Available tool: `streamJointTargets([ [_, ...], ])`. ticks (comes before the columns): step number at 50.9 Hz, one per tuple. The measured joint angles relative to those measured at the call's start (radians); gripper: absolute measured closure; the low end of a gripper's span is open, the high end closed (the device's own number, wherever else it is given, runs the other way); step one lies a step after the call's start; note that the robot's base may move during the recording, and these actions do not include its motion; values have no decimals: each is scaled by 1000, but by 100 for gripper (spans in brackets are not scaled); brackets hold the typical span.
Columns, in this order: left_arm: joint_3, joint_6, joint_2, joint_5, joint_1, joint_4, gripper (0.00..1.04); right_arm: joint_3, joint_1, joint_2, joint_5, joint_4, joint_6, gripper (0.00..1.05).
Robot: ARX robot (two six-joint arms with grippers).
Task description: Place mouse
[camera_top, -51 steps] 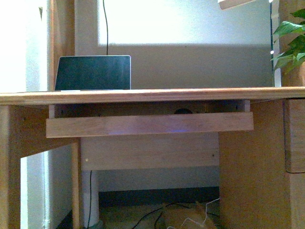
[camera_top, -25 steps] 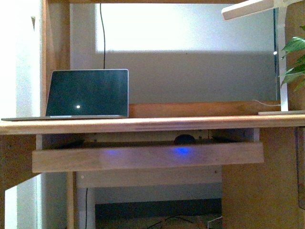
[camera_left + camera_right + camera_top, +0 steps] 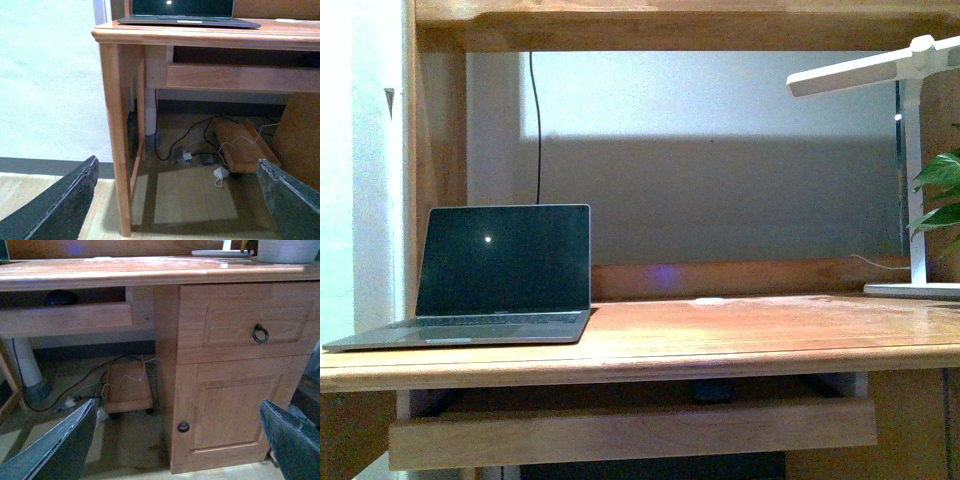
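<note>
Our front camera has risen over the last second. Where the desk (image 3: 740, 345) showed edge-on, we now look onto its top, with the laptop (image 3: 505, 275) open at the left and the desk lamp (image 3: 880, 68) at the right. That shows us the likely placing surface, and the pull-out tray (image 3: 630, 435) is still in plain view beneath it. The mouse (image 3: 61, 297) lies on that tray under the desk top, a little right of its middle (only a dark dome shows). We judge it is not yet picked up. We cannot tell its long axis or heading. The left gripper (image 3: 177, 161) and right gripper (image 3: 177, 404) hang low before the desk, fingers spread wide, holding nothing.
</note>
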Motion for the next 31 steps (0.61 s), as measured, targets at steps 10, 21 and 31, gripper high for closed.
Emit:
streamJointTargets([
  [10, 0, 0, 0, 0, 0, 0, 8, 0, 0, 0, 0, 0, 0, 7],
  [21, 22, -138, 80, -38, 5, -73, 8, 0, 0, 0, 0, 0, 0, 7],
  [31, 92, -57, 526, 106, 177, 293, 8, 0, 0, 0, 0, 0, 0, 7],
])
